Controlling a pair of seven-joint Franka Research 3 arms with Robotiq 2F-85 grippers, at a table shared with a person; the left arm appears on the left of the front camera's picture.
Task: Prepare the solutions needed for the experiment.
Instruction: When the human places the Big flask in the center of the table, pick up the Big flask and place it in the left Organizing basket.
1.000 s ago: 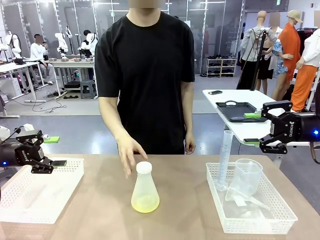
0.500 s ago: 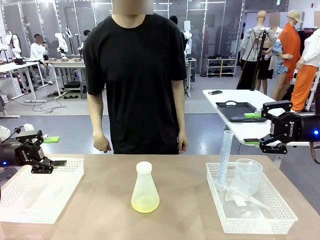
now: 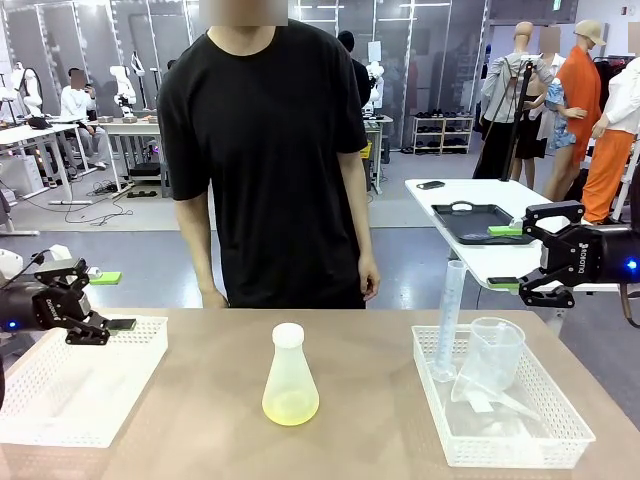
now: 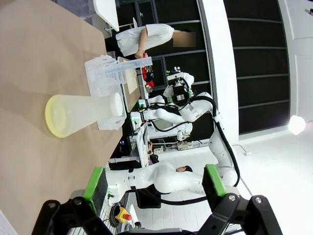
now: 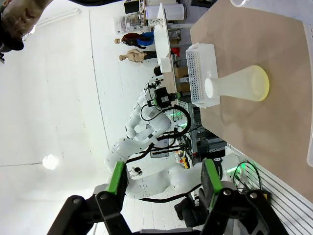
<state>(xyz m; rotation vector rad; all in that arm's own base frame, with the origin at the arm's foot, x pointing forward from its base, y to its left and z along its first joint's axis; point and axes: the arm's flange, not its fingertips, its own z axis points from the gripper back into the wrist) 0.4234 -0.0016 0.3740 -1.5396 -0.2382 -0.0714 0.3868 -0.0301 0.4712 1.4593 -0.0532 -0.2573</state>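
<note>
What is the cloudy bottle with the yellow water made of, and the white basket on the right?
The conical flask looks like frosted plastic, though it could be glass: its milky wall dulls the pale yellow liquid inside and shows no sharp glints. The white basket looks like moulded plastic: it is matte, with a fine grid of holes in its walls.
</note>
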